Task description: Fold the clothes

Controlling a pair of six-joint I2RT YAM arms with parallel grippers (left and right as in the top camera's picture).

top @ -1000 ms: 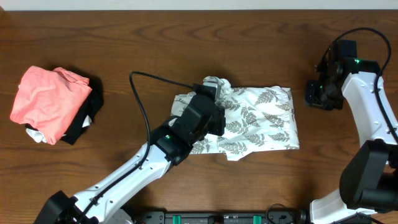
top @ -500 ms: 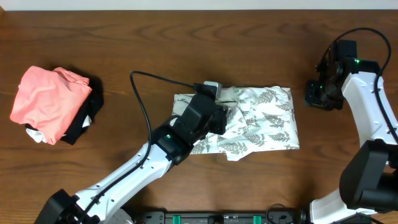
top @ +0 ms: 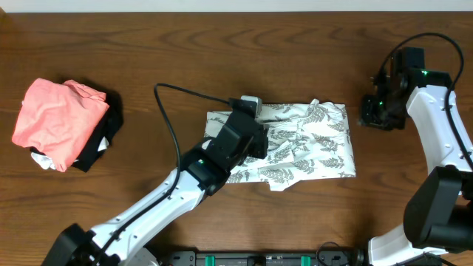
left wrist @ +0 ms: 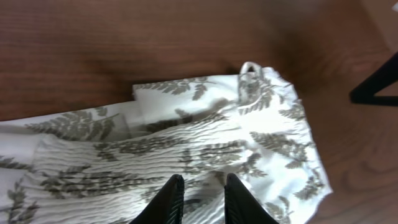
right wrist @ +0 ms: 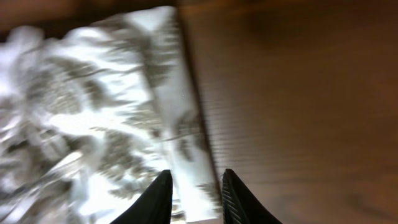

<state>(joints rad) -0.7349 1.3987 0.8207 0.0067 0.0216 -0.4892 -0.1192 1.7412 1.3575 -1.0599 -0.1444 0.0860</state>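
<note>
On dark wooden table (top: 222,59), fern-print clothes (top: 310,144), salmon garment (top: 55,118) well apart.

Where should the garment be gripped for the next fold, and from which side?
Probably the garment's far right corner, coming from the right. That edge lies flat and free on the table, and the open right gripper is close beside it.

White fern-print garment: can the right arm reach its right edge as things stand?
Probably yes: the right arm sits just beyond the right edge of the white fern-print garment, with only brown wooden table between them.
</note>
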